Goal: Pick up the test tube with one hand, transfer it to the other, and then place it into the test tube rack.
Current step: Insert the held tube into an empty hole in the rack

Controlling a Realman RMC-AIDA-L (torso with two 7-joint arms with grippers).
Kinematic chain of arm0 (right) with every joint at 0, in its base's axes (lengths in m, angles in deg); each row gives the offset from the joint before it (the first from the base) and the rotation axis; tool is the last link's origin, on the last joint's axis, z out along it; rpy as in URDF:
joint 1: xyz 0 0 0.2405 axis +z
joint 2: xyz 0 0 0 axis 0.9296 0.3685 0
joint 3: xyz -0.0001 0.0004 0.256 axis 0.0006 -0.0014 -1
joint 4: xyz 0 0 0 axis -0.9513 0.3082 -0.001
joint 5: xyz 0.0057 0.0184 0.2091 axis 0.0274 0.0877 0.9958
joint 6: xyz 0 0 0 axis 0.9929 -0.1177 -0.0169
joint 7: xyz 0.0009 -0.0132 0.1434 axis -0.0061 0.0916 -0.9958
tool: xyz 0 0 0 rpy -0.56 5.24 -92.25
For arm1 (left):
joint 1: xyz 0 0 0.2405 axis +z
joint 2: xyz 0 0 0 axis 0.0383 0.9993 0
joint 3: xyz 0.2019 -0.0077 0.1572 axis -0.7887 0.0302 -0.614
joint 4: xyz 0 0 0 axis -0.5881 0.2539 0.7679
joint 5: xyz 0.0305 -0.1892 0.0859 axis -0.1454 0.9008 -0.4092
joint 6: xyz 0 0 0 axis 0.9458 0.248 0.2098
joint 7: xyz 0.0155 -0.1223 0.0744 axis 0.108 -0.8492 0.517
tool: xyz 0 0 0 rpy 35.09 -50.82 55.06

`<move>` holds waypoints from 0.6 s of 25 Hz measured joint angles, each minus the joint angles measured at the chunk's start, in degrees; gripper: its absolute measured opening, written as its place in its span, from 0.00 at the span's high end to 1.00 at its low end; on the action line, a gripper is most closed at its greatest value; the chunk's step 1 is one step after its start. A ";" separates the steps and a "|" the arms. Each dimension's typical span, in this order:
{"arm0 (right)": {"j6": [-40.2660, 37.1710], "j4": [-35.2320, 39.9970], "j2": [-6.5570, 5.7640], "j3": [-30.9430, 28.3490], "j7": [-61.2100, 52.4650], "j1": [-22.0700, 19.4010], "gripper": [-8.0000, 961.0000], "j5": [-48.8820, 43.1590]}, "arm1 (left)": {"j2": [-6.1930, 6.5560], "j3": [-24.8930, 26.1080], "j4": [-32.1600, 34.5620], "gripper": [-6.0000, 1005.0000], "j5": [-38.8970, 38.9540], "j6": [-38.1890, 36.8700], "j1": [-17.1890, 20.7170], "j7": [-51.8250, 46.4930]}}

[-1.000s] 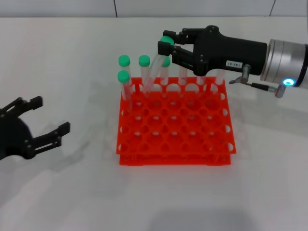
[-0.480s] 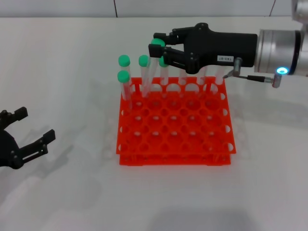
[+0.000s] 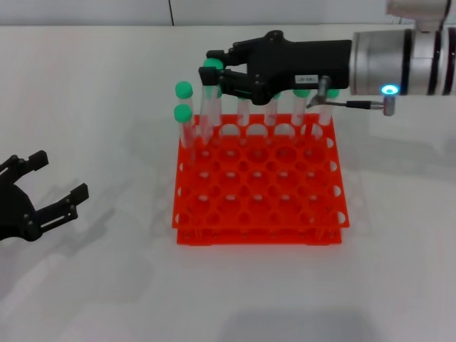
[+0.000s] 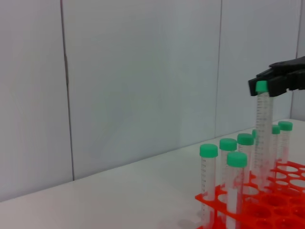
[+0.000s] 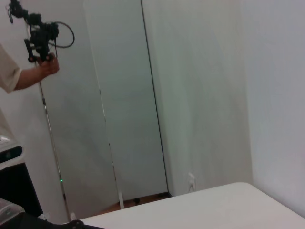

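My right gripper (image 3: pixel 214 65), black with a white label, is shut on the green cap of the test tube (image 3: pixel 208 107) above the back left of the orange-red rack (image 3: pixel 260 210). The tube hangs nearly upright, and its lower end reaches the rack's back row. The left wrist view shows the same gripper (image 4: pixel 261 86) holding the tube (image 4: pixel 263 133) over the rack (image 4: pixel 281 202). My left gripper (image 3: pixel 59 175), unlabelled, is open and empty, low over the table to the left of the rack.
Two green-capped tubes (image 3: pixel 184 91) (image 3: pixel 183 115) stand at the rack's back left corner, right beside the held tube. Several more stand along the back row (image 3: pixel 299 107). The right wrist view shows walls and a person's arm (image 5: pixel 28 71).
My right gripper has carried the tube leftward along the rack's back row, and the tube now hangs more upright. My left gripper has drawn back to the left, away from the rack.
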 joint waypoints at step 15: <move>4.34 1.08 0.73 0.43 -0.23 0.33 0.73 -3.19 | -0.01 0.01 -0.07 0.11 -0.05 0.56 -0.32 -0.33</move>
